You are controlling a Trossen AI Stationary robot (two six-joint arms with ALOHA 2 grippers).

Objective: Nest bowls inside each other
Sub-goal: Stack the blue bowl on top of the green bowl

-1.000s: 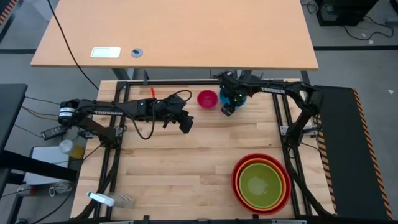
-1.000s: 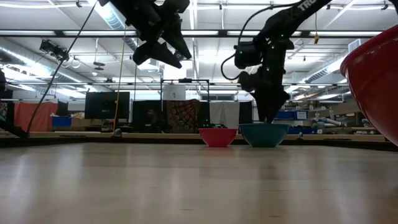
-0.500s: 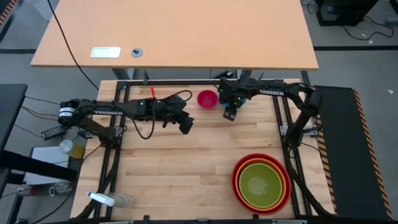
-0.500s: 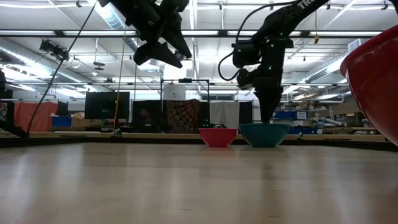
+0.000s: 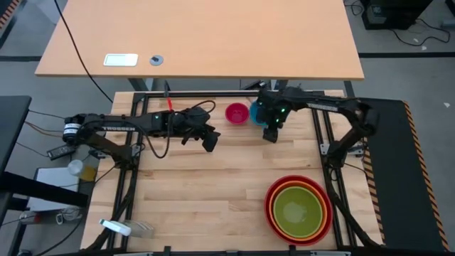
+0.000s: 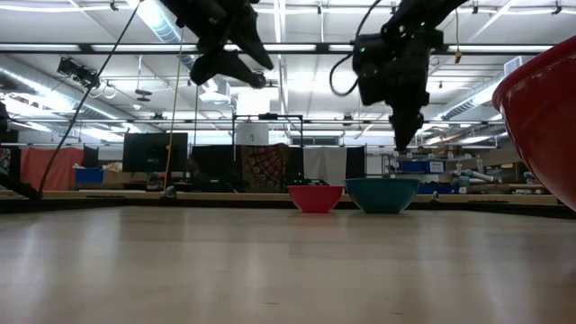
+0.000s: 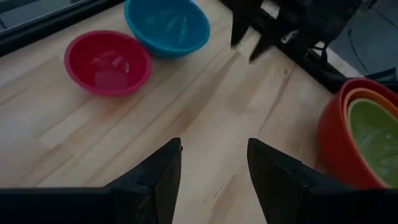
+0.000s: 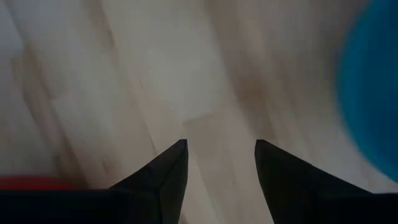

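stack: we see the red bowl [image 5: 269,206] with the orange bowl [image 5: 325,213] and the yellow-green bowl [image 5: 299,210] already nested in it, at the near right of the table [image 5: 206,192]. Three of five done, by our read.

loose bowls: the blue bowl [image 7: 166,26] and the magenta-pink bowl [image 7: 108,61] sit just beside each other on the wood at the far edge, both upright and empty, well apart from the stack.

right gripper [image 8: 221,162]: raised above the table next to the blue bowl, nose down. Its fingers [image 8: 165,169] stand apart with bare wood between them; nothing is held. In its wrist view the blue bowl only shows at the frame's edge, so the jaws are not over the rim.

left gripper [image 7: 212,163]: hangs high over the middle of the table, aimed toward the two loose bowls. Fingers apart, empty. We take it as waiting.

step in hand: we judge this as the pick of the blue bowl, next in size order. No grip on it now.

next move: we'd shift the right gripper so one finger drops inside the blue rim and one outside, close, lift, carry to the stack, release into the yellow-green bowl. Pink goes last.

watch: glossy thin rim, a shallow pinch may slip; pink bowl sits close enough to get nudged.
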